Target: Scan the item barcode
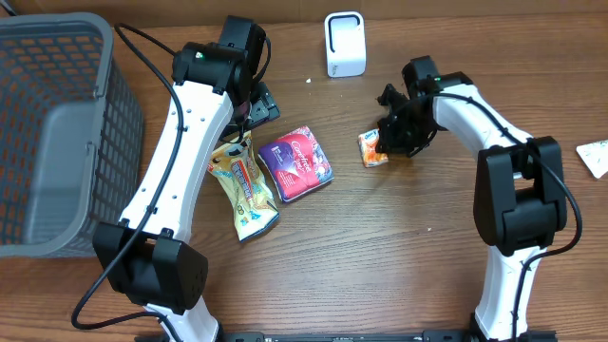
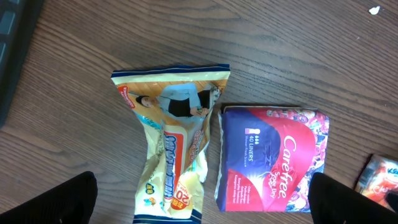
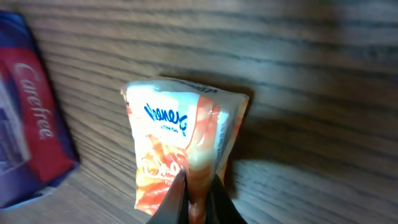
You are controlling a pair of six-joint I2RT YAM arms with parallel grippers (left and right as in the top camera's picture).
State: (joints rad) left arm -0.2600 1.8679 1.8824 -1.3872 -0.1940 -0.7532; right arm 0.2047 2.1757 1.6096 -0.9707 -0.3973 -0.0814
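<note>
Just short of the scanner (image 1: 345, 44), on the robot's side of it, the right gripper (image 3: 194, 202) is pinched narrow on the bottom edge of an orange tissue packet (image 3: 180, 149). Can't tell if the packet is clear of the table (image 1: 380, 247) yet.

Step in hand, prob: lift the packet and show its code to the scanner. No barcode visible from any cam, and the printed front faces the wrist cam, so the code is likely on the back. Best to turn the wrist so that side squares up to the scanner face, then hold flat and steady. Grip is on one edge only, so the packet may flop or crease; go slow.

Further from the scanner, toward the left arm, a purple liner pack (image 2: 273, 158) and a yellow snack bag (image 2: 171, 155) lie side by side. The left gripper (image 2: 202, 208) hangs over them, jaws wide, holding nothing. A basket (image 1: 104, 142) sits well off on that side, and a white packet (image 1: 594, 157) far out on the other. Nothing lies btw packet and scanner.
</note>
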